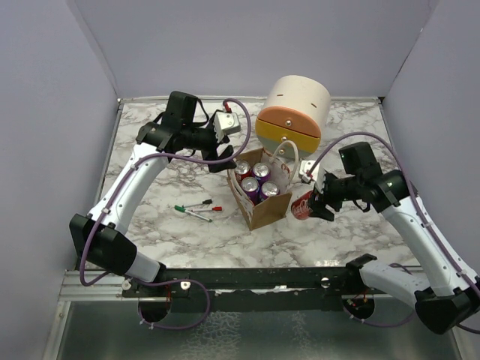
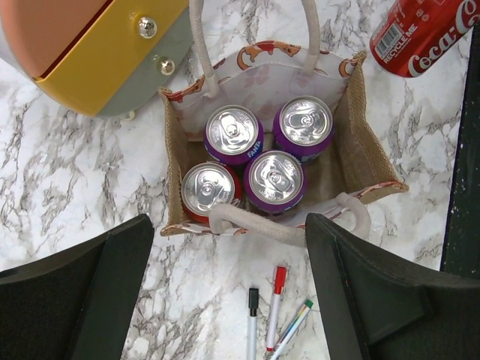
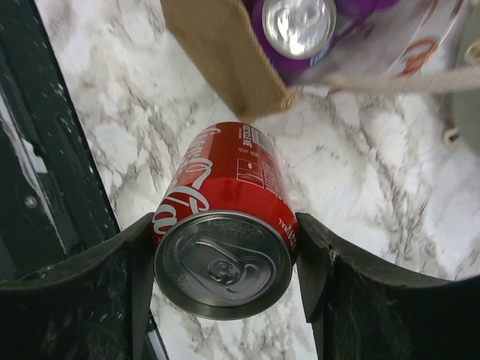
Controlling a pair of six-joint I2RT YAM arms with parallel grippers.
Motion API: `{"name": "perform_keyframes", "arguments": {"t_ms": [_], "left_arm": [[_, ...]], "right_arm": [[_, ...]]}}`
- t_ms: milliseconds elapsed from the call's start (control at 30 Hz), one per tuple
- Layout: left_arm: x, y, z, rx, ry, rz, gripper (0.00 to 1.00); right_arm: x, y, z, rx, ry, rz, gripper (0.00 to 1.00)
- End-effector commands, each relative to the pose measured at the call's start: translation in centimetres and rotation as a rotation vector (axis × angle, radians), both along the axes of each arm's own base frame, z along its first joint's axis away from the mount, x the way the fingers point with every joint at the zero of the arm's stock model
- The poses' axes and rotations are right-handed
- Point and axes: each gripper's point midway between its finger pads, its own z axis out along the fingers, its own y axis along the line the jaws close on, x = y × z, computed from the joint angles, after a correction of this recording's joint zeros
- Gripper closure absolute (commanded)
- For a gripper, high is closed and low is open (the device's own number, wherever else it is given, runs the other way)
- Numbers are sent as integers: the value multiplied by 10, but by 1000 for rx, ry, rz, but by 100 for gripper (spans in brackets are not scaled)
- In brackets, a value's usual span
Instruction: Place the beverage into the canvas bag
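The tan canvas bag (image 1: 259,211) stands mid-table with pale loop handles and holds several cans, purple and red (image 2: 255,154). My right gripper (image 1: 307,204) is shut on a red Coca-Cola can (image 1: 301,205), held just right of the bag; the right wrist view shows the can (image 3: 225,217) between both fingers, with the bag's corner (image 3: 225,56) beyond it. My left gripper (image 1: 229,159) is open and empty, hovering above the bag's far-left side; in its view the bag (image 2: 180,172) lies between the fingers (image 2: 112,292) and the Coca-Cola can (image 2: 420,37) at top right.
A round cream drawer unit (image 1: 294,109) with orange and yellow drawers stands behind the bag. Three marker pens (image 1: 196,209) lie left of the bag, seen also in the left wrist view (image 2: 274,315). A black rail (image 1: 247,277) runs along the table's near edge.
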Motion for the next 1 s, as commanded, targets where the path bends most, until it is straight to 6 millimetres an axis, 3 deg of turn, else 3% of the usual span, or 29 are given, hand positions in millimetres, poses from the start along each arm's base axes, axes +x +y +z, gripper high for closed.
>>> {"name": "perform_keyframes", "arguments": {"t_ms": [0, 233, 367, 633, 800, 967], "left_arm": [[-5, -4, 12, -31, -9, -46, 16], [-11, -10, 22, -121, 69, -50, 17], [-3, -9, 24, -146, 84, 22, 19], [9, -6, -1, -146, 127, 124, 24], [1, -5, -12, -133, 125, 96, 24], [-1, -3, -19, -121, 131, 91, 24]], "right_arm": [[-1, 32, 63, 192, -72, 113, 68], [26, 61, 113, 330, -135, 136, 70], [48, 76, 128, 388, -172, 125, 71], [88, 100, 122, 418, -178, 106, 74], [93, 117, 104, 381, -139, 113, 74], [83, 133, 79, 300, -93, 139, 75]]}}
